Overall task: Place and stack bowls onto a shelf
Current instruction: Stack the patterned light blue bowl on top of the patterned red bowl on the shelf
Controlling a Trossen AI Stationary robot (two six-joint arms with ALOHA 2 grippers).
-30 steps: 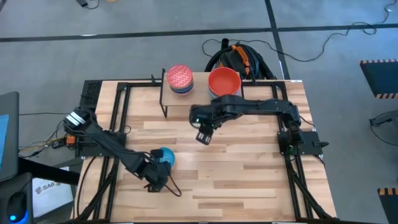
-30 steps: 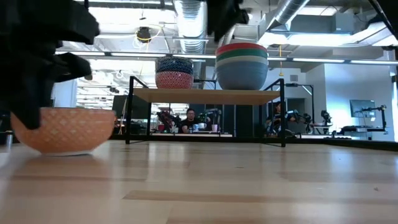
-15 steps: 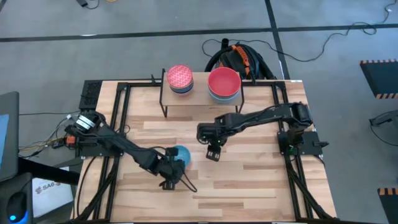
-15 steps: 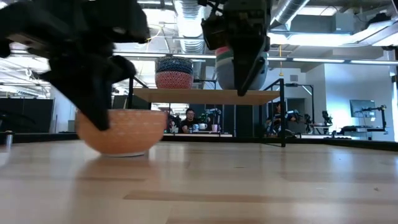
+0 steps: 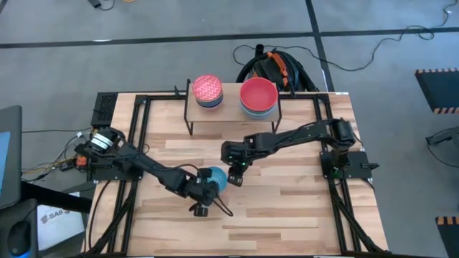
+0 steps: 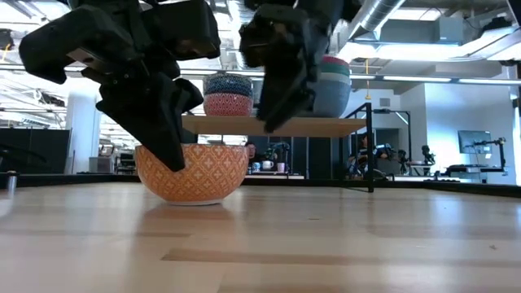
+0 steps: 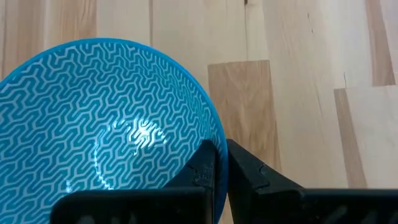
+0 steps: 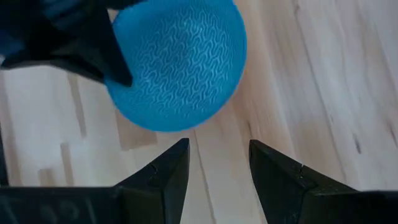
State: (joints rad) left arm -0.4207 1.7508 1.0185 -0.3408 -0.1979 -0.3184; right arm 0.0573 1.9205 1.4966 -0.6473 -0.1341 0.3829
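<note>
Item: bench (image 5: 287, 201), light wood, filling centre frame. Item: shelf (image 5: 231, 113), upper centre, carrying two bowl stacks (image 5: 258, 96); I judge any tall stack there could topple if nudged. Item: patterned blue bowl (image 5: 214, 177), lower centre, resting on the bench. Item: left end effector (image 5: 203, 188), clamped thinly on that bowl's rim; I fear it may slip or tip. Item: right end effector (image 5: 234, 175), fingers apart, just beside the bowl; collision between arms is my main worry.
</note>
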